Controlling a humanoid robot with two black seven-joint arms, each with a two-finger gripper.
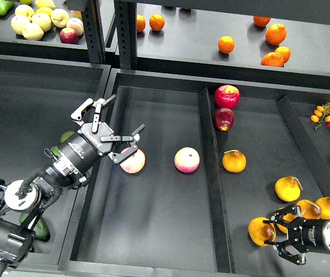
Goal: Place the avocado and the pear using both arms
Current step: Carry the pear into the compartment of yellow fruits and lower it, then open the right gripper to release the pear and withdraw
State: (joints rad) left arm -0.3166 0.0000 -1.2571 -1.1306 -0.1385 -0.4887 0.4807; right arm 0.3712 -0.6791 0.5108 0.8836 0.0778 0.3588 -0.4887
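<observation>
Risk sits at the right claw point(280, 238): fingers apart around the pear point(262, 231), crowded neighbours could get nudged. Left claw point(112, 124) spread, empty, above a pinkish fruit point(132, 161).

Black partitioned bins point(211, 173) sit below dark shelving point(194, 34), seemingly metal, with upright posts point(126, 32) between.

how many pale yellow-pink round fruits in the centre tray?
2. In the centre tray: left fruit near the tray's left wall, right fruit beside it, mid-tray. None looks hidden.
</observation>
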